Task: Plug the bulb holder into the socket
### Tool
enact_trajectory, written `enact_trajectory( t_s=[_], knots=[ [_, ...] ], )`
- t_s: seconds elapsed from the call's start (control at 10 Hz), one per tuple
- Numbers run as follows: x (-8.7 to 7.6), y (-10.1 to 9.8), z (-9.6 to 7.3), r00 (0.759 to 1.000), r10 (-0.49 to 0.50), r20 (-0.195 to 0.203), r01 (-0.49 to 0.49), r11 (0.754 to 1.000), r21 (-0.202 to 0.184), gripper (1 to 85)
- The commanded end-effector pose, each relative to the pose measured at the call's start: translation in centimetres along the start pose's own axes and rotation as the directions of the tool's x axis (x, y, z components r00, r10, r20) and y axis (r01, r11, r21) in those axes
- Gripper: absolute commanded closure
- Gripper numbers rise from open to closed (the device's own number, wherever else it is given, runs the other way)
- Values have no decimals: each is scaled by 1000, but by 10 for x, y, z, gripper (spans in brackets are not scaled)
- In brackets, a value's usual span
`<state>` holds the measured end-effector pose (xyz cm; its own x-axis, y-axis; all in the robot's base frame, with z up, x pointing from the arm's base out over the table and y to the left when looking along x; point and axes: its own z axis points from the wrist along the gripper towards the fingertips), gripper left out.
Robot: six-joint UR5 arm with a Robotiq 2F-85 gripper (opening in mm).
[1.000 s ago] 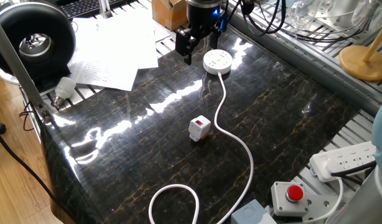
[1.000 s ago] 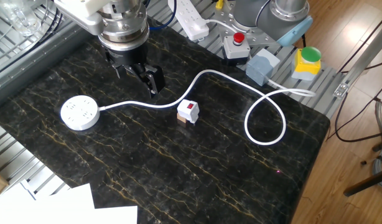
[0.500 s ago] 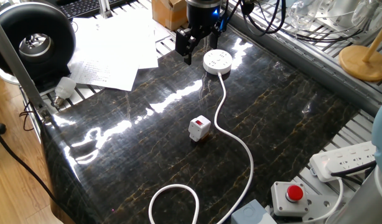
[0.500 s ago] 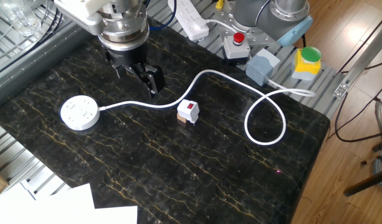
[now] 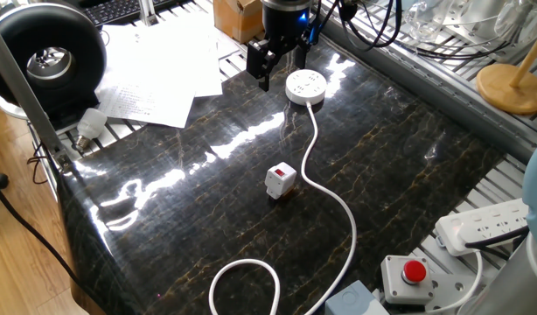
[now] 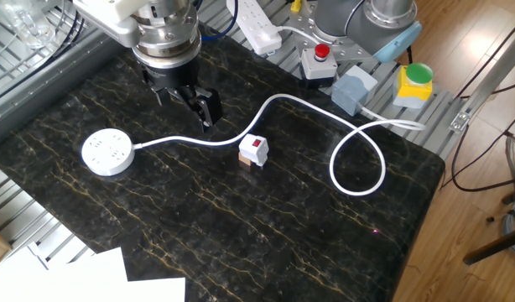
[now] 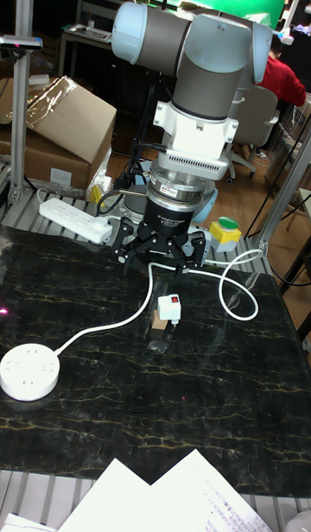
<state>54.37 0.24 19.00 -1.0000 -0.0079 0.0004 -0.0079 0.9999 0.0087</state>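
The bulb holder (image 5: pixel 281 180) (image 6: pixel 254 150) (image 7: pixel 168 309), a small white box with a red patch, stands near the middle of the dark marble table. The round white socket (image 5: pixel 305 87) (image 6: pixel 107 153) (image 7: pixel 29 372) lies apart from it, and its white cord (image 6: pixel 278 102) curves past the holder into a loop. My gripper (image 5: pixel 267 68) (image 6: pixel 184 99) (image 7: pixel 161 254) hangs open and empty above the table, between the socket and the holder. It touches neither.
A small brown cube (image 7: pixel 157 326) sits against the holder's base. A long power strip (image 6: pixel 256 23) (image 5: pixel 483 223), a red button box (image 6: pixel 321 59) and a yellow box with a green button (image 6: pixel 415 82) line one table edge. Paper sheets (image 5: pixel 159 70) and a light bulb (image 5: pixel 92 122) lie at another.
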Motion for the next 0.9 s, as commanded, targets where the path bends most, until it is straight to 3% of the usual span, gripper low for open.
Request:
enact_trajectory(
  t_s=[0.0,0.8],
  knots=[
    [-84,-12,-14,946,6,324,-23,999,49,847],
    [-84,-9,-14,946,-6,324,-9,999,44,847]
  ],
)
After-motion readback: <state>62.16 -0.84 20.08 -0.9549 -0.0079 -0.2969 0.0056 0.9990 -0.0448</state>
